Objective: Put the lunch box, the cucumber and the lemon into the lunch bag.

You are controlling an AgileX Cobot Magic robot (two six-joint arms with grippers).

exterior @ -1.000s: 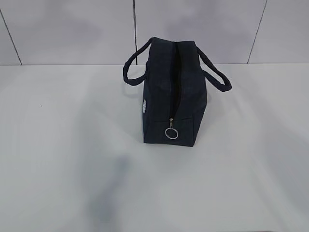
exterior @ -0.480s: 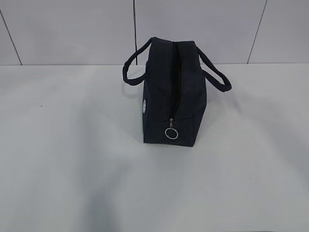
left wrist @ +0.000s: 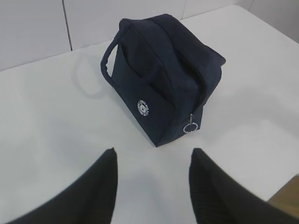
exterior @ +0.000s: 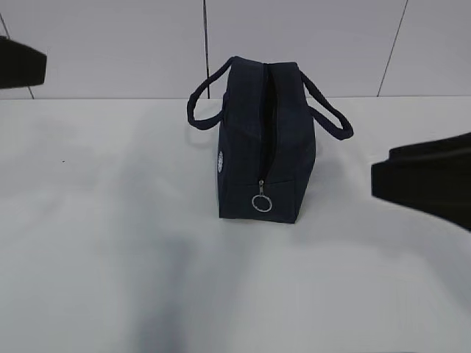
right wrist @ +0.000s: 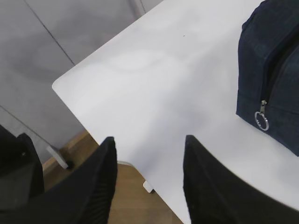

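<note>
The dark navy lunch bag [exterior: 261, 140] stands upright in the middle of the white table, its top zipper open along the ridge, the ring pull [exterior: 261, 203] hanging at the near end. It also shows in the left wrist view [left wrist: 163, 79] with its round white logo [left wrist: 144, 108], and in the right wrist view [right wrist: 273, 70]. My left gripper [left wrist: 152, 156] is open and empty, above the table off to the left of the bag. My right gripper [right wrist: 148, 142] is open and empty over the table's edge. The lunch box, cucumber and lemon are out of view.
The white table [exterior: 110, 243] ends at a rounded corner in the right wrist view [right wrist: 58, 86], with wooden floor [right wrist: 135, 200] below. A tiled wall [exterior: 110, 44] stands behind the table. Dark arm parts enter at the left edge [exterior: 20, 62] and the right edge [exterior: 430, 180].
Dark parts of both arms have come into the exterior view at the left and right edges. The bag has not moved.
</note>
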